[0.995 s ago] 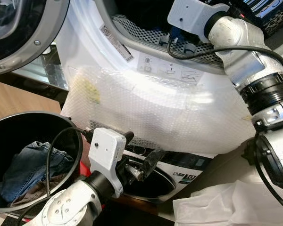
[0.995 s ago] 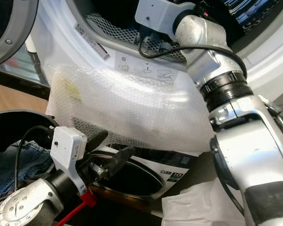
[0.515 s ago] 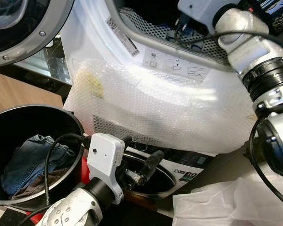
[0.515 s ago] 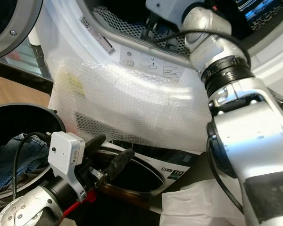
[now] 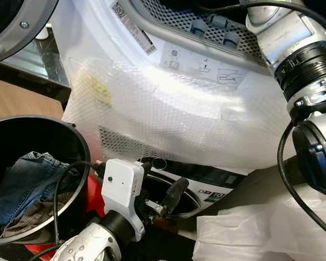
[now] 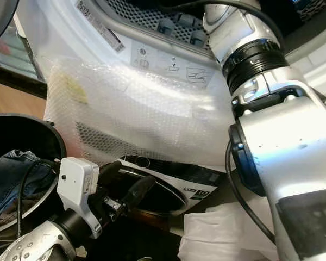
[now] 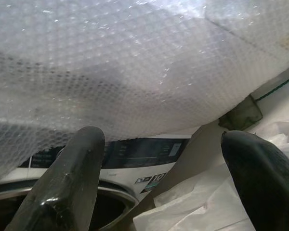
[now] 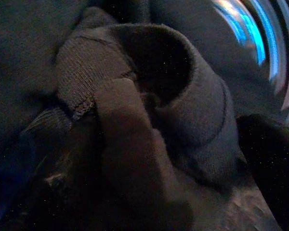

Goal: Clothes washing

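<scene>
The right arm reaches up into the drum of the washing machine. In the right wrist view its gripper is pressed into a dark knitted garment inside the drum; whether the fingers are closed on it cannot be told. The left gripper hangs low with its fingers spread, holding nothing, beside a black bucket with jeans in it. Bubble wrap covers the machine's front.
</scene>
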{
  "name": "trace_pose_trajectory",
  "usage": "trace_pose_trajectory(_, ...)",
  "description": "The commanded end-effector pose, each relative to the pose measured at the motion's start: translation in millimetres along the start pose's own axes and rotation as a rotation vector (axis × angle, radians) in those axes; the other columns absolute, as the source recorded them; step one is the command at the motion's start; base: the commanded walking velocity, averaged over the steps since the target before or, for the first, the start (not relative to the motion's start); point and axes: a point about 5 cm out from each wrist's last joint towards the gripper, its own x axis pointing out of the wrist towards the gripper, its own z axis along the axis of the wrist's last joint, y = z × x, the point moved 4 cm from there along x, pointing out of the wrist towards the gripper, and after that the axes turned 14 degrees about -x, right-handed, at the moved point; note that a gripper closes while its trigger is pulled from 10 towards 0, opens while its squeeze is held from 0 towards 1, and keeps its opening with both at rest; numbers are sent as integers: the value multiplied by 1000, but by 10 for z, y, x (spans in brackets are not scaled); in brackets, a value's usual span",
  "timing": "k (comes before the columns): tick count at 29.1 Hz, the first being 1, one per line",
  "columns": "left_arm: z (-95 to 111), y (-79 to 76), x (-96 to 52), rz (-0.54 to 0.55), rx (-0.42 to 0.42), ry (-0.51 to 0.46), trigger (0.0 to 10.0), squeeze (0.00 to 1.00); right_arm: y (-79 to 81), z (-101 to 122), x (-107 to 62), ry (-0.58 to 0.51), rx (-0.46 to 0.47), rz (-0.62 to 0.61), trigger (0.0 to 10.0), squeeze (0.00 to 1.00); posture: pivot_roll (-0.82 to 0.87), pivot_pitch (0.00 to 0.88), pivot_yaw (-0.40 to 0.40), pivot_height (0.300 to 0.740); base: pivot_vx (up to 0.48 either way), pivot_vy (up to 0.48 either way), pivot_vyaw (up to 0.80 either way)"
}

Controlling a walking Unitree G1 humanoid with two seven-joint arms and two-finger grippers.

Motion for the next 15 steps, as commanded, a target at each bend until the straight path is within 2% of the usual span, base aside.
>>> trace_pose_trajectory(1, -7, -102, -36, -40, -23, -2, 10000, 0, -288, -11, 36, 33, 69, -103, 10000, 0, 54, 330, -304, 740, 0, 0, 0)
trace_pose_trajectory(4, -16, -92, -42, -27, -29, -2, 10000, 0, -377, -32, 28, 62, 206, -183, 10000, 0, 57, 332, -305, 740, 0, 0, 0)
trace_pose_trajectory(8, -20, -82, -47, -16, -29, -1, 10000, 0, -314, -34, 30, 48, 168, -146, 10000, 0, 61, 331, -306, 740, 0, 0, 0)
trace_pose_trajectory(10, -18, -64, -54, -9, -28, 1, 10000, 0, -215, -45, 35, 17, 124, -65, 10000, 0, 56, 327, -298, 740, 0, 0, 0)
trace_pose_trajectory(15, 10, -55, -50, -11, -19, -3, 10000, 0, -218, -98, 48, -16, 103, -13, 10000, 0, 47, 316, -278, 740, 0, 0, 0)
